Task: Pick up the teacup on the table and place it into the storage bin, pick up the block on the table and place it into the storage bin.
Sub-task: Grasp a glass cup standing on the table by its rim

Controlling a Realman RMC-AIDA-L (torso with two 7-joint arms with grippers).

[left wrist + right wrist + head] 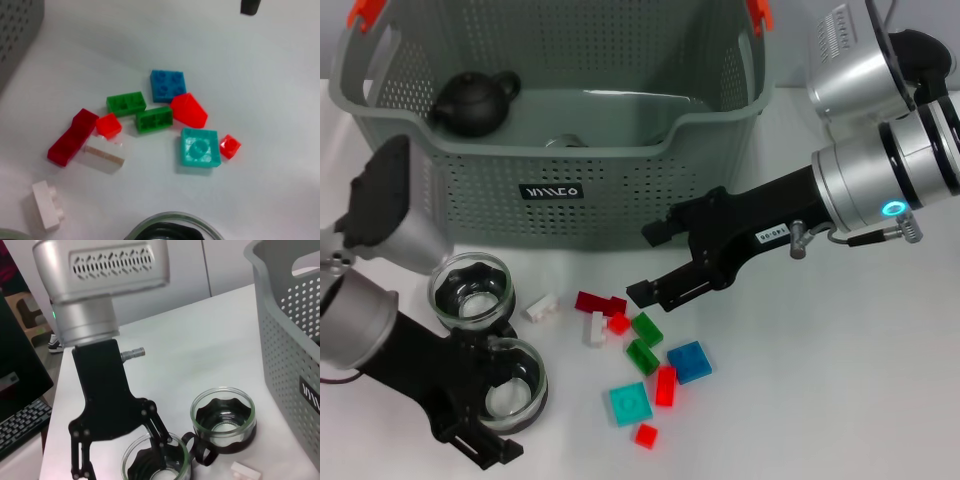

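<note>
Left gripper (510,400) has its jaws straddling the near teacup (513,379)'s rim, probably not clamped yet; that cup sits at 7 o'clock from the storage bin (560,150). Right gripper (645,262) hangs wide open and empty, with the blocks (640,360) at its 6 o'clock.

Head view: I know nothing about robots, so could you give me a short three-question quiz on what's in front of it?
1. True or false: the right end effector holds a block.
2. The blocks lie: A) on the table, before the storage bin; B) inside it; C) in a cup.
3. Fill in: two glass teacups stand by the ___ end effector.
Key: 1 false; 2 A; 3 left.
</note>
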